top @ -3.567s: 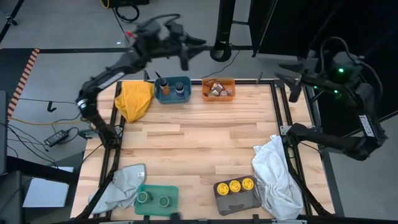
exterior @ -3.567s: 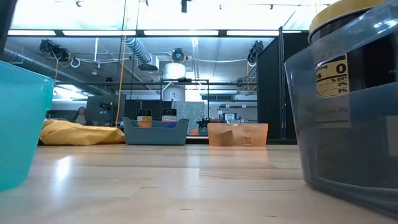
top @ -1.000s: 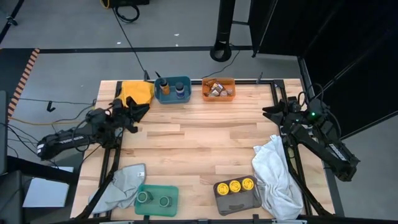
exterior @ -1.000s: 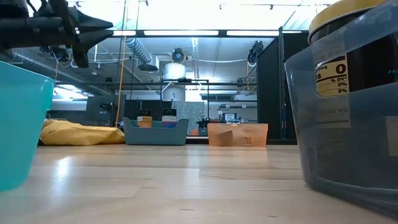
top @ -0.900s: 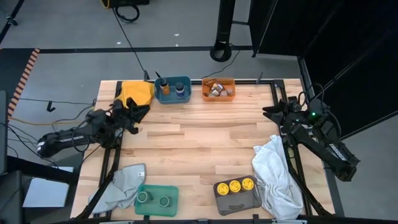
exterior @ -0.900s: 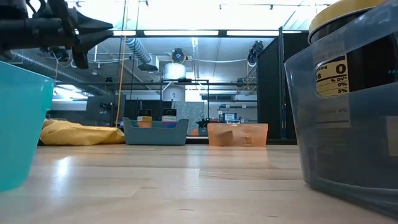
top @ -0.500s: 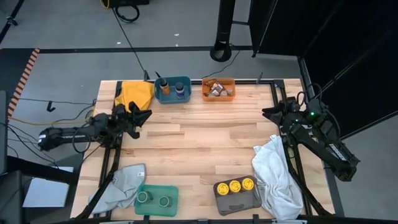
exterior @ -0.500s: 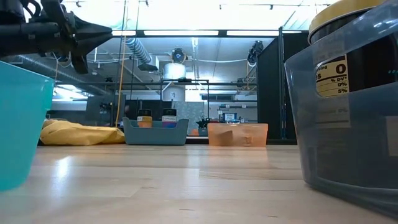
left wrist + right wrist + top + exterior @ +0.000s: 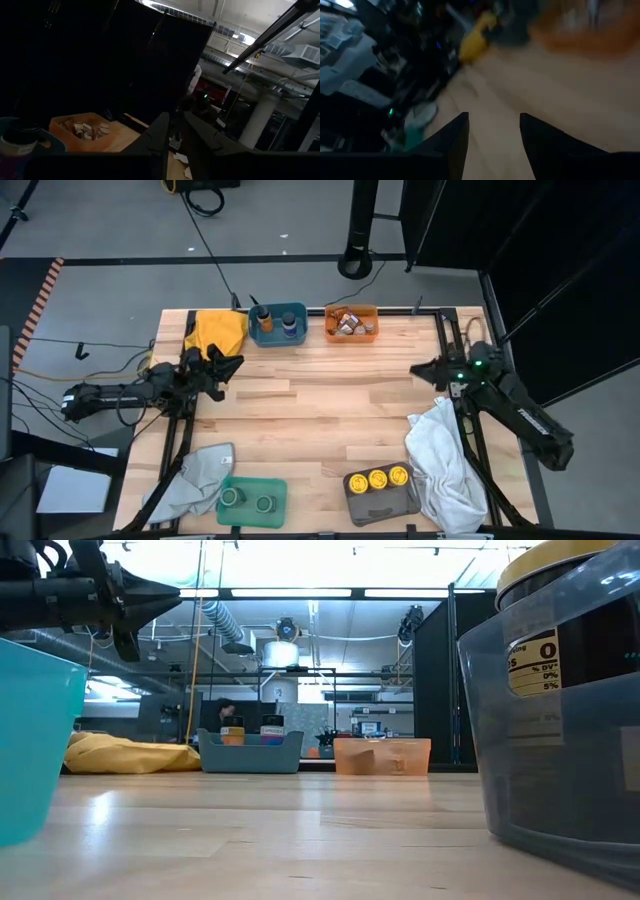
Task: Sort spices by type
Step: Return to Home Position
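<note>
Two jars (image 9: 275, 320) stand in a blue bin (image 9: 277, 335) at the far edge. Next to it an orange bin (image 9: 351, 334) holds jars and packets (image 9: 347, 321). At the near edge, two green-lidded jars (image 9: 247, 500) stand in a teal bin (image 9: 252, 483) and three yellow-lidded jars (image 9: 380, 478) stand in a grey bin (image 9: 380, 502). My left gripper (image 9: 232, 366) hangs over the table's left edge, empty, its fingers a narrow gap apart (image 9: 175, 120). My right gripper (image 9: 416, 370) is open and empty above the table's right part, well above the wood (image 9: 493, 125).
A yellow cloth (image 9: 218, 332) lies at the far left corner, a grey cloth (image 9: 190, 475) at the near left, and a white cloth (image 9: 445, 460) at the near right. The wood between the bins lies bare (image 9: 320, 410). In the low view the teal bin (image 9: 35, 740) and grey bin (image 9: 560, 740) stand close.
My right gripper has swung down and toward the table's near side, staying by its right edge; its wrist view is blurred by the motion. Jars, bins and cloths have stayed where they were.
</note>
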Controlling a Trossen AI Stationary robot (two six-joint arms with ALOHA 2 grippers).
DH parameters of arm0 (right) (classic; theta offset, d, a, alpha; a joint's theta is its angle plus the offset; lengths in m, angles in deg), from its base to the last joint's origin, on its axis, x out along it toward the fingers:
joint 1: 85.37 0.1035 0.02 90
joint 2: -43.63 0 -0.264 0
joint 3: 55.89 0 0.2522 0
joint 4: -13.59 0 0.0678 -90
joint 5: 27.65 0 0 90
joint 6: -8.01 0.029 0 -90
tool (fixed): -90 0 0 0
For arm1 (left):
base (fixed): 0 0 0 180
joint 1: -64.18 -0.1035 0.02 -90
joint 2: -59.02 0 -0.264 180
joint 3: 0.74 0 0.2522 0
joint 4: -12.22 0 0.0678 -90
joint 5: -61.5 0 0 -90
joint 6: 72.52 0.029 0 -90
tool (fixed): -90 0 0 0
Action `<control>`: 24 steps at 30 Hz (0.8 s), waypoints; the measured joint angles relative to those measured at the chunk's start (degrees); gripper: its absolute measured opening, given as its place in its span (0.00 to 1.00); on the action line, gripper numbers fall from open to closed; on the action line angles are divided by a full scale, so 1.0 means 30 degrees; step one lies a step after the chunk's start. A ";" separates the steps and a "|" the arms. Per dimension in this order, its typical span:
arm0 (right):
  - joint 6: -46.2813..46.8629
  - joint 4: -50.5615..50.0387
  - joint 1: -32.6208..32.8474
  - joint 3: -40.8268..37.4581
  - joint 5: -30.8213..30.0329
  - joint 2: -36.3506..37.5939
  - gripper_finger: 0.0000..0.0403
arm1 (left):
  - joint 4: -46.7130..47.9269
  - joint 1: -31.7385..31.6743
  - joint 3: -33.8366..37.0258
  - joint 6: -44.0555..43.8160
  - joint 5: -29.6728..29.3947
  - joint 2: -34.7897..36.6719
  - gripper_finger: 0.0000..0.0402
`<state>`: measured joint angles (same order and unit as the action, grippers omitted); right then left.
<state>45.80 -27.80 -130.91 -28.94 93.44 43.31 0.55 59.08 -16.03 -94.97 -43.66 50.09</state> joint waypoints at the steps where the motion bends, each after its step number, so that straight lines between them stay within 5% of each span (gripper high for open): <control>1: 0.0394 -0.0024 0.0170 -0.0563 0.0218 0.0000 0.46 | 0.0009 0.0000 -0.0002 -0.0147 0.0000 0.0000 0.13; 6: -0.0412 0.5161 0.2135 -0.2353 0.3239 -0.0189 0.46 | 0.0007 0.0000 -0.0005 -0.0250 0.0000 -0.0007 0.13; 11: -0.1596 1.3206 0.4316 -0.3633 0.2281 -0.0124 0.46 | 0.0012 -0.0003 -0.0005 -0.0251 0.0026 -0.0003 0.13; 24: -0.7898 1.1847 0.7605 -0.4285 0.1434 -0.0255 0.46 | -0.0175 -0.0007 -0.0012 -0.0172 0.0080 0.0000 0.14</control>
<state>22.11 7.74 -108.09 -41.79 97.74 42.55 0.03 59.06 -16.07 -95.48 -43.42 50.09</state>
